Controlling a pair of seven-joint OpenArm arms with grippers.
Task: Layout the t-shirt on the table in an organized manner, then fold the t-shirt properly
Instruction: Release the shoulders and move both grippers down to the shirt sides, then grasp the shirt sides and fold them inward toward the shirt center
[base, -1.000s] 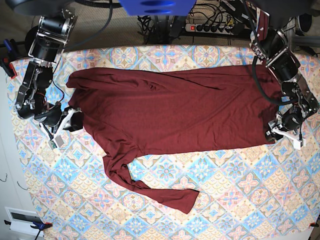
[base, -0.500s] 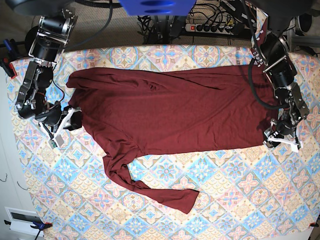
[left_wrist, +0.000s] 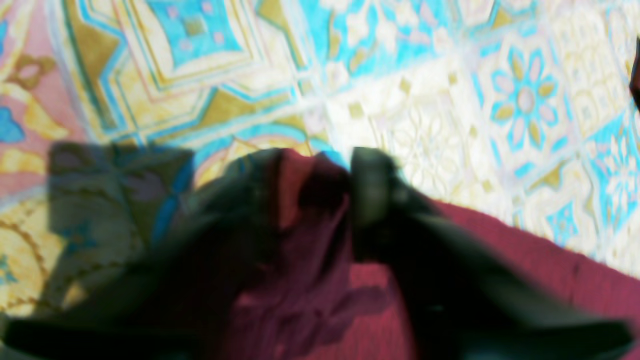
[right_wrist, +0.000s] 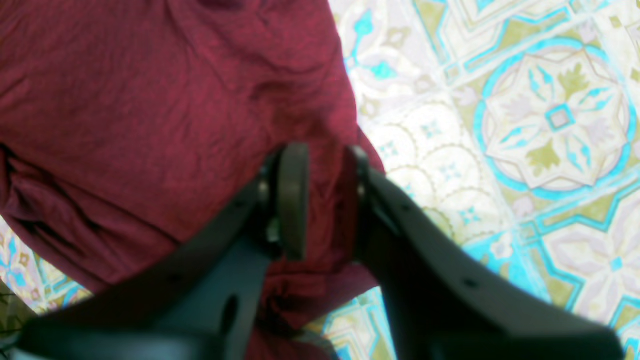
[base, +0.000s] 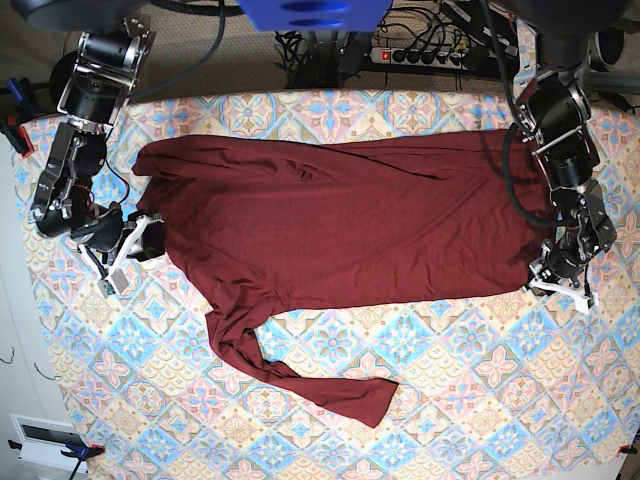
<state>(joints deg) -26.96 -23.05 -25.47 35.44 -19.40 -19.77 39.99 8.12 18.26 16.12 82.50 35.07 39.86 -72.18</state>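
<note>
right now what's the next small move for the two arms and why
Probably close the left tool on the shirt and lower the right one to grip it too. The left tool has maroon fabric bunched between its pads at the hem corner, the right tool hovers empty above the shirt's edge at the shoulder, and wrinkles and a crooked sleeve remain on the table.

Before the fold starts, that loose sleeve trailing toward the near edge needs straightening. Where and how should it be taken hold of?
Probably at the cuff end of the loose sleeve of the t-shirt. That end lies flat and alone on the table, clear of the body, so fingers could come straight down over its open edge. The upper part, near the shoulder, is bunched and twisted, a poorer place to grip.
</note>
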